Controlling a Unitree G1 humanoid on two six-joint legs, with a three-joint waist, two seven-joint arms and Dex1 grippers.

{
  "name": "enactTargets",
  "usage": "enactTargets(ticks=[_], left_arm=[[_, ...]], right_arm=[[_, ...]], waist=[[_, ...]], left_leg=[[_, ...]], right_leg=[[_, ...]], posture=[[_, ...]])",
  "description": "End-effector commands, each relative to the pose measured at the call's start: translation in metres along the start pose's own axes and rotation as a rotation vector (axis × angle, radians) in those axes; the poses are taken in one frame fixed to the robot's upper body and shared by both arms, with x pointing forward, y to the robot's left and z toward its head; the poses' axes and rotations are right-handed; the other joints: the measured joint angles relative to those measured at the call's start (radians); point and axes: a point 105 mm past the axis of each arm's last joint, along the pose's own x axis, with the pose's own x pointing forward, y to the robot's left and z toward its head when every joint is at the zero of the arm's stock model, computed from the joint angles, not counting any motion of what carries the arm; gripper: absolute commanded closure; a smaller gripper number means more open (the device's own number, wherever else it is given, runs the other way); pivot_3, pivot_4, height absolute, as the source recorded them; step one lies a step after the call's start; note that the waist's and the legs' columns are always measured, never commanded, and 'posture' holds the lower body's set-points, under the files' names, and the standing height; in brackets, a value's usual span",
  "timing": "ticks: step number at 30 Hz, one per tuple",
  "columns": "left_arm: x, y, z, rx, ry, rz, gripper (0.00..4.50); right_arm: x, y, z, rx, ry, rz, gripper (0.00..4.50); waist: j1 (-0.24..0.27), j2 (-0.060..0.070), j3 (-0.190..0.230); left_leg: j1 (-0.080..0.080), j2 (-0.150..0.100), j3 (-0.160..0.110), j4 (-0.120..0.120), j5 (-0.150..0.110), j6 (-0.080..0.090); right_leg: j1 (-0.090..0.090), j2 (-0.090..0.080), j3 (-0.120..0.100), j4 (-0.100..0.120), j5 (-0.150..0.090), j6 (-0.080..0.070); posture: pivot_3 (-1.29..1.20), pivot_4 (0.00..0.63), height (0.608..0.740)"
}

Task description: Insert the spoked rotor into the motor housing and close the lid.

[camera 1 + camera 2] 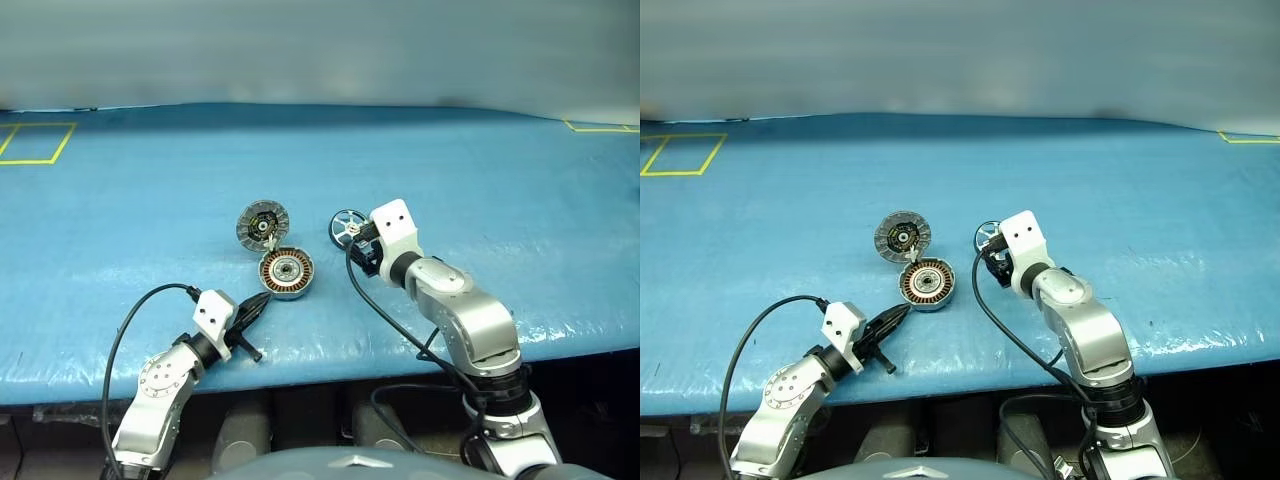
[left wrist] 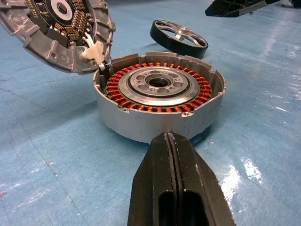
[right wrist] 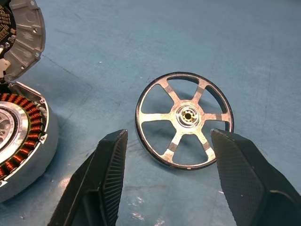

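1. The spoked rotor is lying flat on the blue table, just right of the motor housing.
2. The right gripper is hovering over the rotor, fingers spread wide, gripping nothing.
3. The lid is standing open behind the housing.
4. The left gripper is sitting pinched together, empty, just before the housing's wall.

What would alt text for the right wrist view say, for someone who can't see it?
The right gripper, fingers spread open, hangs just short of the spoked rotor, which lies flat on the blue table cover. Off to one side sits the open motor housing with its copper windings, the lid tilted up beyond it.
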Motion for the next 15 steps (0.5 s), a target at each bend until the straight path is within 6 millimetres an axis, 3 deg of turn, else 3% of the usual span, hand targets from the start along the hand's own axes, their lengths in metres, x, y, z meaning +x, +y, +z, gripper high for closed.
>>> enactTargets(ticks=[1,15], left_arm=[[0.001,-0.001,0.009,0.024,-0.023,-0.007,4.50],[0.001,-0.002,0.011,0.023,-0.040,-0.004,4.50]], right_arm=[[0.002,-0.007,0.012,-0.024,-0.070,-0.001,1.66],[0.027,-0.010,0.003,-0.036,-0.053,0.087,1.66]], waist=[[0.000,0.000,0.000],[0.003,0.000,0.000]], left_leg=[[0.000,0.000,0.000,0.000,0.000,0.000],[0.000,0.000,0.000,0.000,0.000,0.000]], right_leg=[[0.000,0.000,0.000,0.000,0.000,0.000],[0.002,0.002,0.001,0.000,0.000,0.000]], posture=[[0.00,0.150,0.740],[0.00,0.150,0.740]])
